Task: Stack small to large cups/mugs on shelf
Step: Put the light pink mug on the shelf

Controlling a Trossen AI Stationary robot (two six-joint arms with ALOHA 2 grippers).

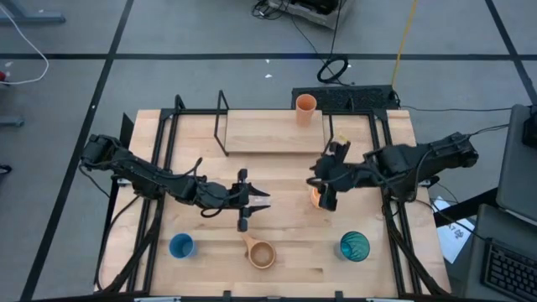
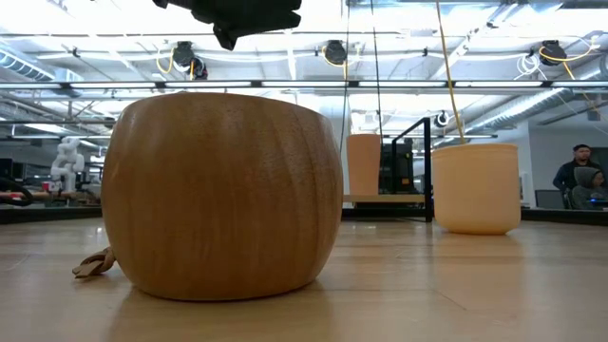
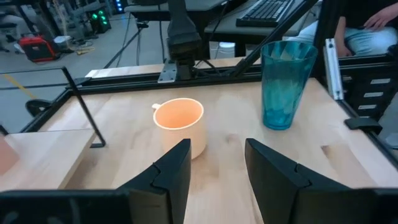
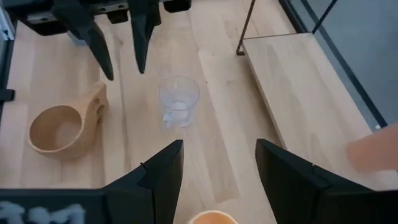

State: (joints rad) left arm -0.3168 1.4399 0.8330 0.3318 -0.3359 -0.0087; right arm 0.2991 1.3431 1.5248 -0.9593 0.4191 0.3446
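An orange cup (image 1: pixel 305 107) stands on the shelf (image 1: pixel 268 134) at the far middle. A second orange cup (image 1: pixel 316 196) stands upright on the table, and it also shows in the left wrist view (image 3: pixel 180 124). My right gripper (image 1: pixel 324 191) hovers open just over it, and the cup's rim (image 4: pixel 211 218) shows below its fingers. A tiny clear cup (image 4: pixel 179 99) stands between the two grippers. My left gripper (image 1: pixel 262 200) is open and empty, pointing toward the table's right. The blue cup (image 1: pixel 181 246), tan mug (image 1: pixel 260 253) and teal tumbler (image 1: pixel 354 246) stand along the near edge.
The shelf's black rod legs (image 1: pixel 222 126) rise at its left end, and its near edge (image 4: pixel 273 93) lies close to the clear cup. Black frame rails (image 1: pixel 159 168) run along both table sides. A person (image 2: pixel 579 176) sits in the room beyond the table.
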